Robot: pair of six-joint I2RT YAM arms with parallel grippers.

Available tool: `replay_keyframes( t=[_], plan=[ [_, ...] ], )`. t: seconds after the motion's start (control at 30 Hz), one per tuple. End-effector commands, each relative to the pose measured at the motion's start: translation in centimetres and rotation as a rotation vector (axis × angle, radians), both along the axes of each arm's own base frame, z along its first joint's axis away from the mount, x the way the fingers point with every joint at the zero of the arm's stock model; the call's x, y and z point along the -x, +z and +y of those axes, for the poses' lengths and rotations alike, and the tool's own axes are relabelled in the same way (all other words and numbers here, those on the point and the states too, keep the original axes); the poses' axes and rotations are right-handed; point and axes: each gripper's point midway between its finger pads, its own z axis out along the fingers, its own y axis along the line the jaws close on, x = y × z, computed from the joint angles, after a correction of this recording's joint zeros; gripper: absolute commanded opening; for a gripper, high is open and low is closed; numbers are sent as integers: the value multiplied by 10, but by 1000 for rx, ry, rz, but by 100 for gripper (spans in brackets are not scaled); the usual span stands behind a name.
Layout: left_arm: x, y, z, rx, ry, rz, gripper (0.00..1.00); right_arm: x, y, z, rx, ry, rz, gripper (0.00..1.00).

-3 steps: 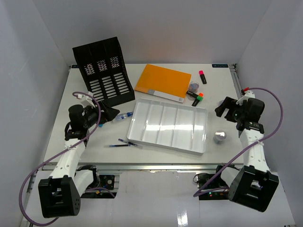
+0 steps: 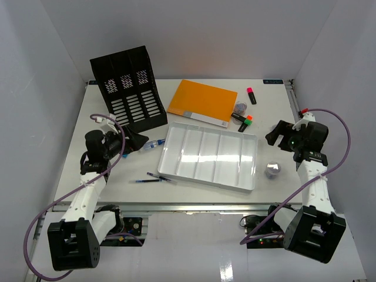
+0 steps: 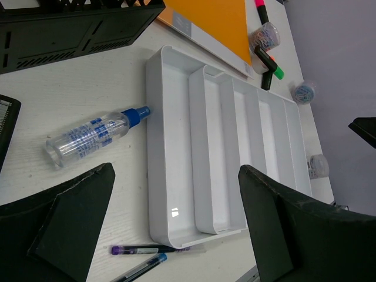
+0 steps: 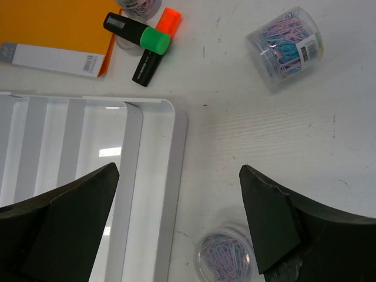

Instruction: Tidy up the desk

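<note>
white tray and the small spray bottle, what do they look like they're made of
White tray: probably moulded plastic, glossy, judging by the light glare on its floor and its rounded corners. Spray bottle: likely clear plastic, since the desk shows through its body, though glass cannot be ruled out; the blue cap looks like opaque plastic.

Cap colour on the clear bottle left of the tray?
Blue cap, on the clear bottle with blue print. Clearest in the left wrist view.

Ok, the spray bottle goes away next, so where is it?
Top view, left side: the spray bottle lies on the desk between the left gripper and the white tray.
</note>
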Motion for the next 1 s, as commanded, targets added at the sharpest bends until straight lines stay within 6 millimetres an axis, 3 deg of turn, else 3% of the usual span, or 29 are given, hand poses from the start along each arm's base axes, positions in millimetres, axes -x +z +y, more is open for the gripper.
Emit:
replay_keyframes(
  t=[0.0,0.17,0.33,0.43,0.5,0.6,0.83,0.97],
  plan=[
    [-1,24,-6,15,-45,-69,98,-7,29,21,-2,164,-130,90],
    [2,26,-17,25,-79,-80,98,29,33,79,4,646,-289,90],
    [8,20,-30,34,-81,-37,98,46,38,94,29,796,-355,90],
    [15,1,-25,53,-23,81,98,61,40,107,26,900,-393,90],
    [16,-11,-15,33,60,171,98,65,40,110,21,922,-405,90],
    [15,-10,-3,25,167,240,98,65,41,110,34,922,-409,90],
    [11,-21,8,19,331,428,98,58,38,103,68,871,-382,90],
    [-1,-45,14,-51,414,535,98,57,38,103,65,865,-379,90]
  ],
)
